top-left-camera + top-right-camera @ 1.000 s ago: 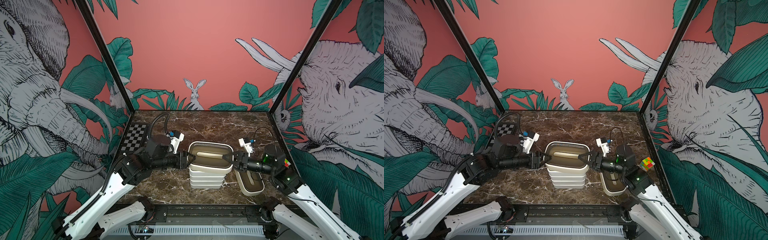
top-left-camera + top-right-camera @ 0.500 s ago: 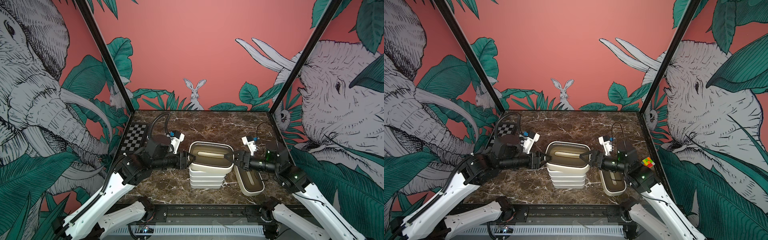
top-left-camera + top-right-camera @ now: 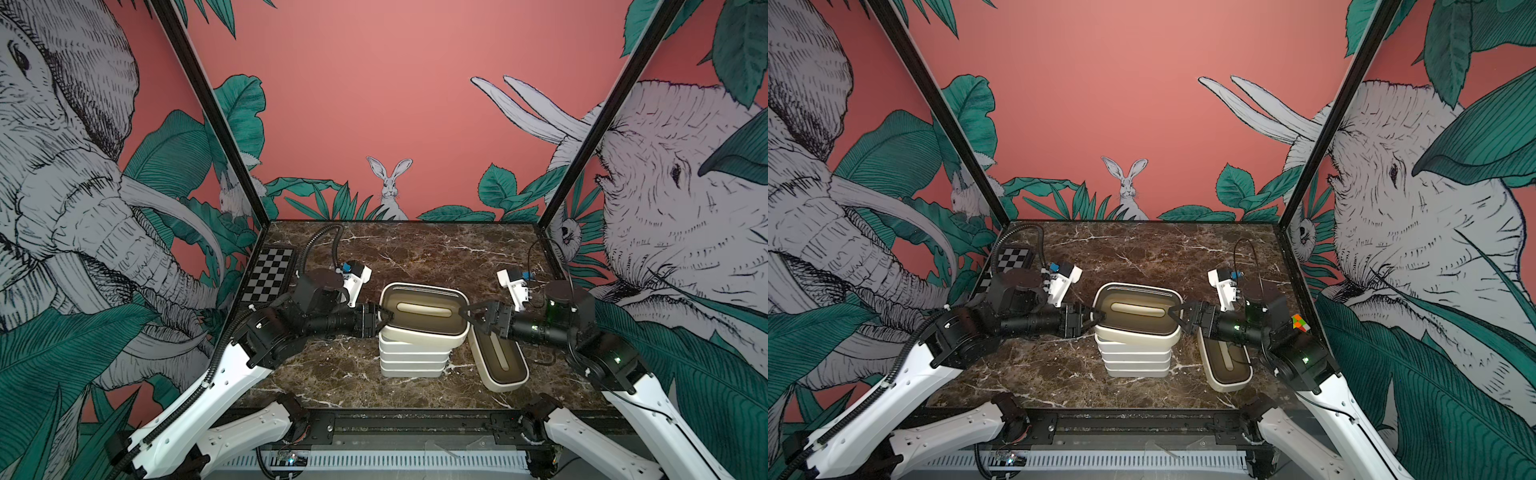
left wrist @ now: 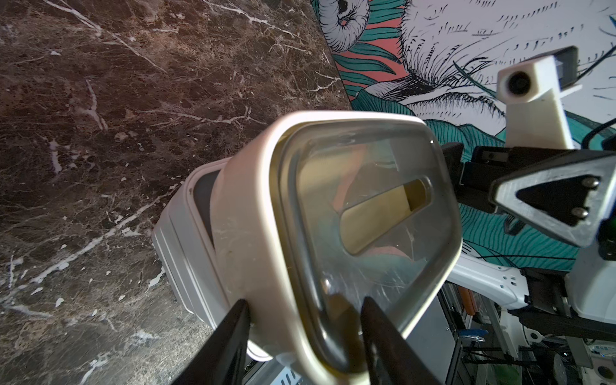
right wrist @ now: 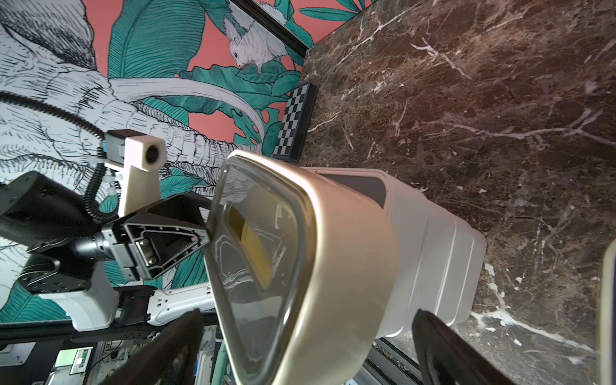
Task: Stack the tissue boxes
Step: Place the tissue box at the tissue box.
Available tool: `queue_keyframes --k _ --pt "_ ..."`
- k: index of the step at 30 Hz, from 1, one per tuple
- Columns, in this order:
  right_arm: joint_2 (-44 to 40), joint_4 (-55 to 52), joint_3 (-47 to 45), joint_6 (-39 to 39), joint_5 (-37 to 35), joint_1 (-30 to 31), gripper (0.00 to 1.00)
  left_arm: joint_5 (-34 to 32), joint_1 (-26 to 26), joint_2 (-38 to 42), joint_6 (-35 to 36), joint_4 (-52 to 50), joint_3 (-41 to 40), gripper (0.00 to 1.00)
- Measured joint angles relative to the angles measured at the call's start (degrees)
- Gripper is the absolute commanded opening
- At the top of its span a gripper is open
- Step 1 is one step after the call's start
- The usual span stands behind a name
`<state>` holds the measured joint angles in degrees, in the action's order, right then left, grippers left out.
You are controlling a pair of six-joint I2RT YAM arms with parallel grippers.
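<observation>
In the middle of the table several white tissue boxes (image 3: 413, 359) (image 3: 1136, 359) form a stack. A larger cream box with a dark brown slotted lid (image 3: 424, 311) (image 3: 1138, 311) lies on top, overhanging towards the right. My left gripper (image 3: 384, 318) (image 4: 305, 305) is shut on that box's left end, one finger on the lid and one on the wall. My right gripper (image 3: 471, 320) (image 5: 308, 316) stands wide open around the right end, its fingers clear of the box. A second cream box (image 3: 500, 359) (image 3: 1227, 361) lies on the table under my right arm.
A black-and-white checkered board (image 3: 270, 274) (image 3: 1013, 257) lies at the far left edge. A small multicoloured cube (image 3: 1300, 323) shows behind my right arm near the right wall. Printed walls close in the table on three sides.
My right gripper has let go of the top box's right end and opened wide, and the right arm has drawn back a little. The left gripper keeps its hold.
</observation>
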<state>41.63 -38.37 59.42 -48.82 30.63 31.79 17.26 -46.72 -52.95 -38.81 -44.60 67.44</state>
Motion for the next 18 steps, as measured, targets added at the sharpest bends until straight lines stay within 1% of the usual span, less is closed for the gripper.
queue_keyframes --k 6,12,15,18 --pt "-0.17 4.92 -0.26 -3.13 4.79 -0.02 0.97 0.39 0.04 -0.44 0.48 0.68 0.0 0.56" --pt "-0.61 3.8 0.96 -3.91 6.8 0.11 0.97 -0.66 0.15 0.11 0.96 0.63 0.0 0.6" --pt "-2.75 3.8 1.27 -4.24 8.41 0.7 0.96 -1.53 0.15 0.79 1.36 0.7 0.02 0.61" --pt "-6.29 4.35 0.17 -6.16 8.79 2.27 0.95 -2.4 0.15 1.05 1.81 0.57 0.57 0.61"
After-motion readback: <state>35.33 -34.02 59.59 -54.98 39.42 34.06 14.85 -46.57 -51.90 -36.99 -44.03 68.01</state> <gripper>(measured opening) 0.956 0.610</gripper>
